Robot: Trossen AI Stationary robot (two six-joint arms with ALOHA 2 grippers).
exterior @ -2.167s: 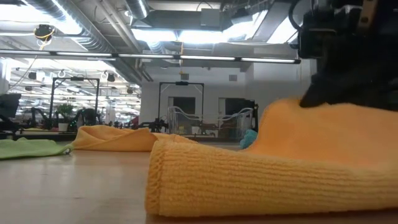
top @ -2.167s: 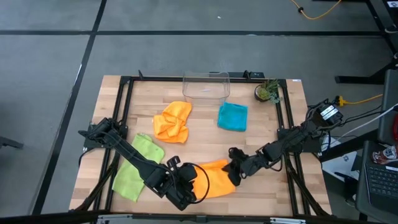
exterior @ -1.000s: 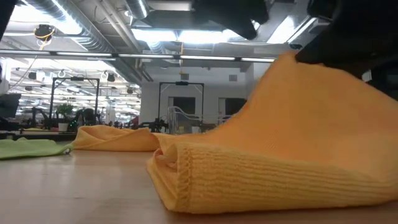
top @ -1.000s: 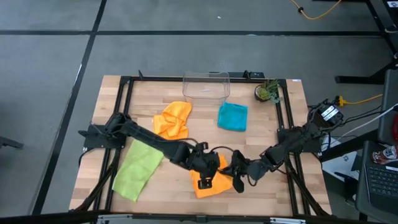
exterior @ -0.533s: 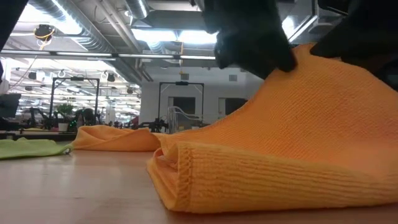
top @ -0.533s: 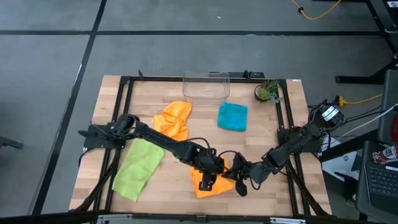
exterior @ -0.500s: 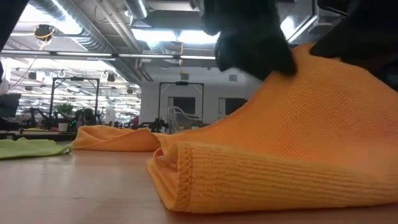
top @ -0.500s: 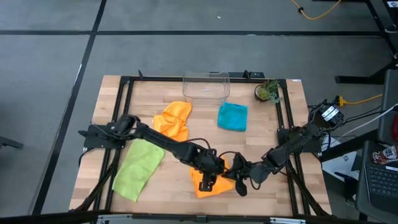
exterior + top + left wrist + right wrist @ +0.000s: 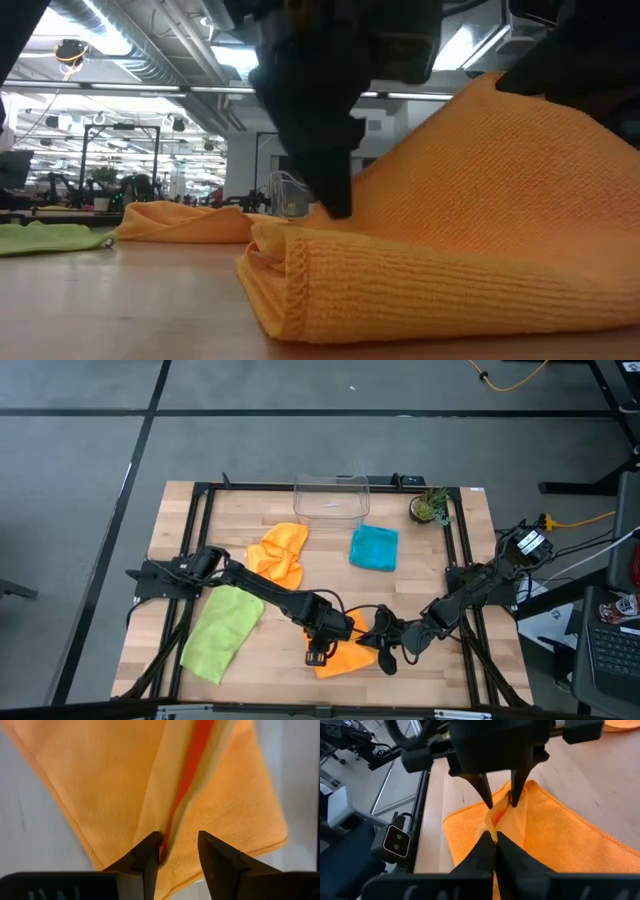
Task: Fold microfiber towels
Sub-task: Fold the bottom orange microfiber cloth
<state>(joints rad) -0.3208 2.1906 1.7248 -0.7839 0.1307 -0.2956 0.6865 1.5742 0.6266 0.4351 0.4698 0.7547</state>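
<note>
From above, I have both arms meeting at the near middle of the bench over the orange towel. My left gripper sits at the towel's left edge and my right gripper at its right, but the cloth is held only by the right while I make the fold. The other orange towel, the green towel and the teal towel lie apart, waiting their turn, with the bin at the back.

At bench height, the orange towel rises from a rolled near edge to a peak on the right, which I judge is the right gripper lifting that corner. The left gripper comes down just behind the rolled edge.

Through the left wrist camera, my fingers stand half apart, straddling a raised ridge of the orange cloth without squeezing it; I read that as lining up a pinch.

Through the right wrist camera, my fingers are closed on a pinch of the towel's edge, holding it taut towards the left gripper opposite.
</note>
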